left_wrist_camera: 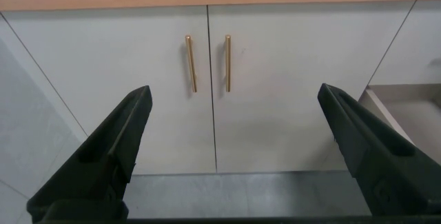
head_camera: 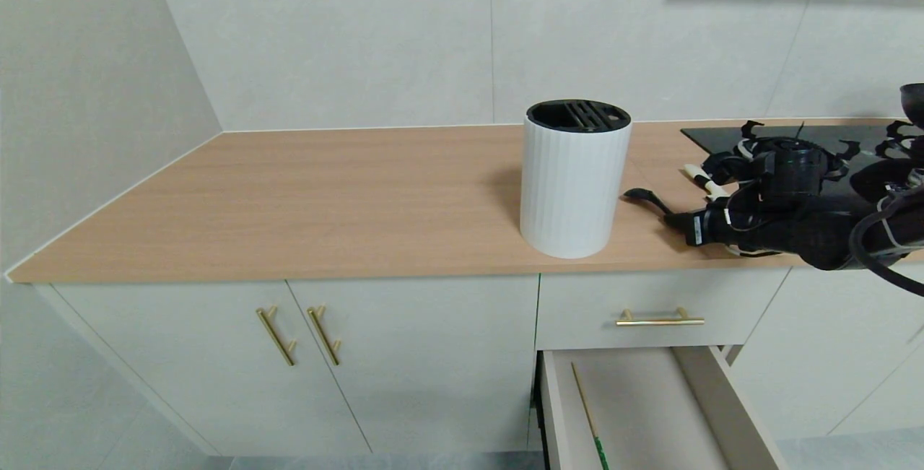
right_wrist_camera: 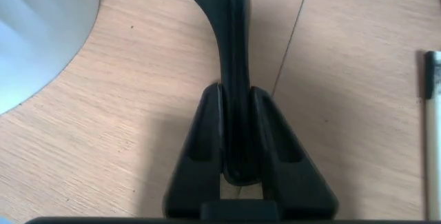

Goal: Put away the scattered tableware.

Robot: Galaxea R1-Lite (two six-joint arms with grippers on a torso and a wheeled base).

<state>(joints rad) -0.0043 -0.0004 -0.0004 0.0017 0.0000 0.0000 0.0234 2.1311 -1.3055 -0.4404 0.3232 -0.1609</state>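
- Your right gripper [right_wrist_camera: 236, 94] had its fingers pinched on the black utensil [right_wrist_camera: 231, 31], gripping across the handle near one end.
- The utensil's long axis ran straight out from the fingers. Its free, wider end pointed at the white holder [head_camera: 574, 196] and stopped just short of the holder's wall.
- It sat low over the wooden counter [head_camera: 325, 196]; couldn't tell whether it was touching or just lifted.
- Key relation: the holder's slotted black top was well above the utensil, and the utensil lay roughly flat. In my view the next move needed a lift plus a tilt to vertical before any slot entry.
- The alt. destination was the open drawer [head_camera: 711, 398] below the counter edge, which already had a thin stick [head_camera: 586, 408] in it. I couldn't say which target you meant.
- The right arm was clearly the nearer one. Your left gripper [left_wrist_camera: 234, 94] was spread wide with nothing in it, down low facing the cabinet doors [left_wrist_camera: 289, 114], well apart from the tableware.
- A white-handled tool [head_camera: 702, 181] lay on the counter just beside the right gripper on the side away from the holder, prob. the next pick.
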